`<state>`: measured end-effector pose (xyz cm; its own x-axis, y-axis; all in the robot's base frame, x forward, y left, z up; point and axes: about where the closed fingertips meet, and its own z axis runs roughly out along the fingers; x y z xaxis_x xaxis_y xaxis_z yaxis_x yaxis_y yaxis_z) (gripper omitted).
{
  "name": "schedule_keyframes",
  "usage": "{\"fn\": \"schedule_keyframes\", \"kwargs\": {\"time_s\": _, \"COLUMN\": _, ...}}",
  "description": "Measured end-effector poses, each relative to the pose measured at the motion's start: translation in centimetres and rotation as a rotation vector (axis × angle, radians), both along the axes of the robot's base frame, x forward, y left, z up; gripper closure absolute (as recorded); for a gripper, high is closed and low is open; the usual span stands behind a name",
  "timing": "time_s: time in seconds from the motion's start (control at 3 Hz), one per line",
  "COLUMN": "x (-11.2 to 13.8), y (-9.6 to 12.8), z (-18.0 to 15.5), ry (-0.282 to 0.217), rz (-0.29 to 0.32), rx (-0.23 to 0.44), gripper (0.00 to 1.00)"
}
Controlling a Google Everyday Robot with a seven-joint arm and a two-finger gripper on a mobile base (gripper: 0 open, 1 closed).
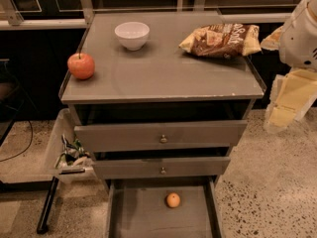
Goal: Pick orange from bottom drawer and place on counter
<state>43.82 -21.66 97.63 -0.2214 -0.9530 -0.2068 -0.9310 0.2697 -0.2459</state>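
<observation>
Three grey drawers sit in the cabinet front. The top drawer [124, 135] and the middle drawer [129, 168] each stand out a little, each with a small round knob at its centre. The bottom drawer [141, 214] is pulled out farthest, and its flat floor is in plain view. The orange [173, 200] lies on that floor, near the back and slightly right of centre, touching neither side wall.

On the counter [163, 76] a red-orange apple [81, 66] with a stem stands near the front left corner. A white bowl [132, 35] sits upright toward the back left, and a crumpled snack bag [220, 39] lies at the back right. All three are well apart from one another.

The gripper [287, 103] hangs off the cabinet's right side, just beyond the counter's front right corner and well above it, pointing down and to the left. It is well apart from the orange, which lies far below it. It is open, and nothing is visibly held in it.

A pale plastic bin [52, 150] with some wrappers inside stands on the speckled floor [267, 192] to the left of the cabinet.
</observation>
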Motion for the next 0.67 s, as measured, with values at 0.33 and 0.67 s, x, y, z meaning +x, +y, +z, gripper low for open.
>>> {"fn": "schedule_keyframes", "kwargs": {"time_s": 0.33, "x": -0.29, "y": -0.04, "z": -1.2, "ry": -0.032, "rz": 0.021, "rx": 0.014, "gripper": 0.0}}
{"fn": "schedule_keyframes", "kwargs": {"time_s": 0.67, "x": -0.29, "y": -0.04, "z": -1.19, "ry": -0.032, "rz": 0.021, "rx": 0.014, "gripper": 0.0}}
